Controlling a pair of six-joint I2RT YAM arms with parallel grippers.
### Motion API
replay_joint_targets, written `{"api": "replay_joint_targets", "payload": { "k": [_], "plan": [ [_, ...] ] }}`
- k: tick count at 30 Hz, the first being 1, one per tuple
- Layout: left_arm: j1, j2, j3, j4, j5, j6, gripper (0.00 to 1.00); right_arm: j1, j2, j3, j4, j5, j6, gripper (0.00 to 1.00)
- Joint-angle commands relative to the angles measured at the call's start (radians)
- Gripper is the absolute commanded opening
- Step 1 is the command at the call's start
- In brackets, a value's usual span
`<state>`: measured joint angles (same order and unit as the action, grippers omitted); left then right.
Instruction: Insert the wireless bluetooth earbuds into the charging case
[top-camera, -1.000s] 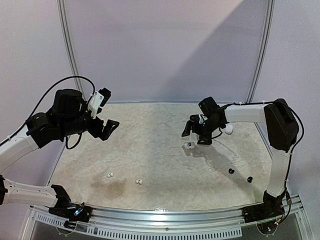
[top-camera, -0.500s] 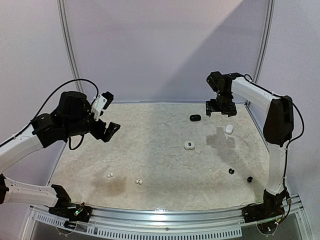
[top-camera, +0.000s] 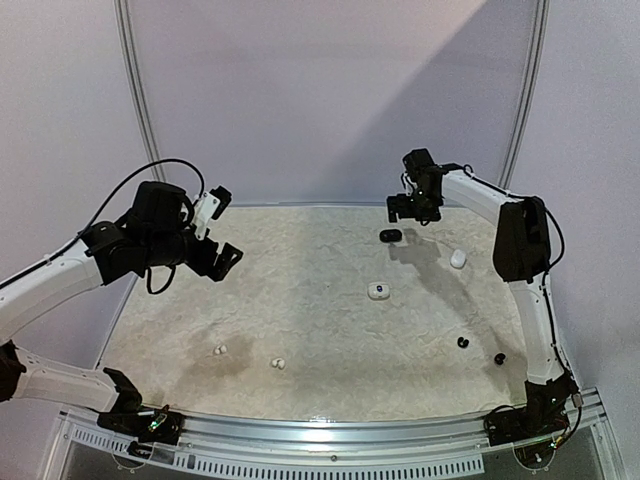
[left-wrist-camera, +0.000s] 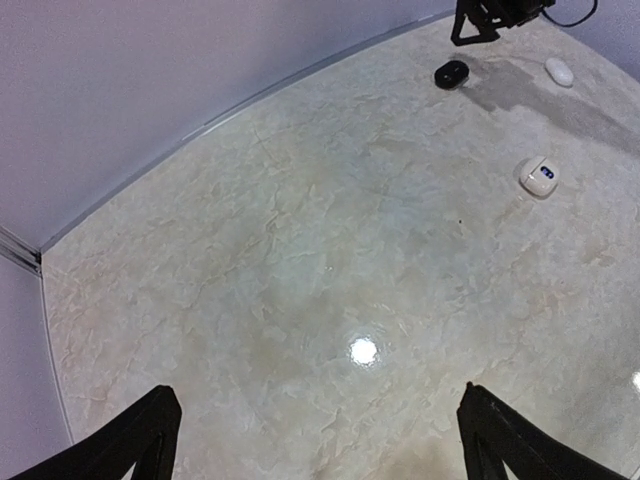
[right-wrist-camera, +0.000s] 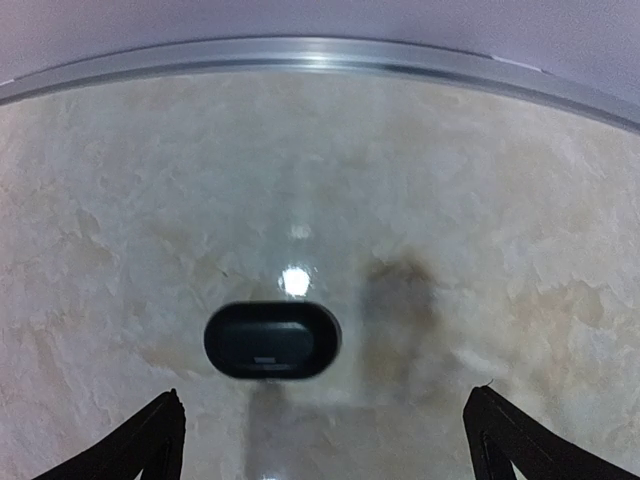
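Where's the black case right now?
In the overhead view the black case lies at the far right of the table, by the back rim, just beneath the right arm's fingers; a white case sits nearer the arms.

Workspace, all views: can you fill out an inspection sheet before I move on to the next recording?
Surface: beige marbled tabletop, glare spots, darker patch at left front.
Job's things: black case closed, far right; white case closed; open white case mid-table; white earbuds loose at left front; black earbuds loose at right front.
Clutter: nothing seen.
Pincers: left pincer open, raised, empty; right pincer open, empty, hovering over the black case.
Cables: black cable loops over the left arm.
Surroundings: plain walls, metal frame strip.
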<state>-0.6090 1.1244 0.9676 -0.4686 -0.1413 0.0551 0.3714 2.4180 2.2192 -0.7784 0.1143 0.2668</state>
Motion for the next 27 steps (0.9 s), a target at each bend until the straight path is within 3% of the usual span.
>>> {"api": "replay_joint_targets", "payload": {
  "k": [1,11,15,21,27],
  "plan": [
    [0.034,0.02,0.005,0.018,0.015,-0.006,0.99,0.007,0.098,0.067,0.206,-0.051,-0.054,0.99],
    [0.057,0.049,0.016,0.027,0.028,0.004,0.99,0.01,0.268,0.239,0.169,-0.04,-0.103,0.98],
    [0.061,0.054,0.019,0.031,0.028,0.012,0.99,0.024,0.284,0.237,0.099,-0.052,-0.137,0.92],
    [0.066,0.057,0.025,0.035,0.029,0.02,0.98,0.035,0.292,0.197,0.027,-0.077,-0.154,0.73],
    [0.066,0.047,0.023,0.029,0.029,0.022,0.98,0.04,0.195,0.031,0.056,-0.101,-0.135,0.64]
  ]
}}
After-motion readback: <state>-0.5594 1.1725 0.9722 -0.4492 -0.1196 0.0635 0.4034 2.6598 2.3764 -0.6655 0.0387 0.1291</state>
